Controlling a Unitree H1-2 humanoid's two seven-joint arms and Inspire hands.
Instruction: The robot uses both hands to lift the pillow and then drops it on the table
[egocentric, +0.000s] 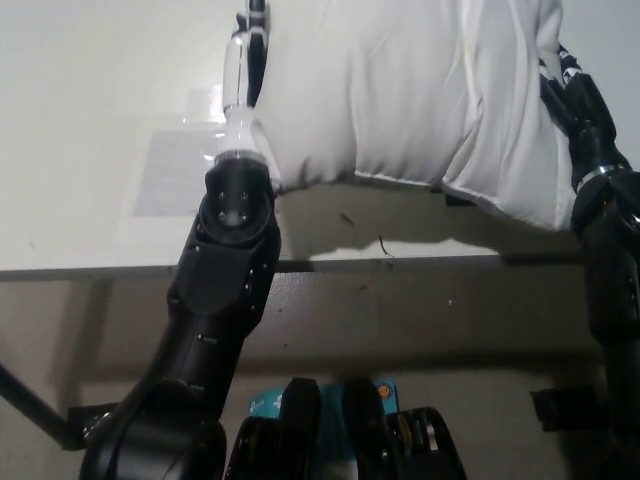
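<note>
From the head camera I see the white pillow (420, 90) filling the top of the picture, raised off the white table (90, 110). Its lower seam hangs above the tabletop and I can see its shadow lying on the surface underneath, with bare table showing between seam and front edge. The pillow sags lower on the right side than on the left.

My left hand (245, 75) is at the pillow's left edge, pressed flat against the fabric. I see the pale hand running up along the side of the pillow to the top of the picture, its fingers pressed against the cloth. The dark forearm rises from the bottom left to meet it.

My right hand (575, 95) is on the opposite side, black fingers pushed into the pillow's right edge, the fabric bulging around them. So the pillow is squeezed between the two hands, each one pressing on its own side. The black right arm comes down the right border of the picture.

On the table, just left of my left hand, lies a clear plastic sheet (175, 170), flat on the surface and not touched by the pillow. Below the table's front edge I see the floor.
</note>
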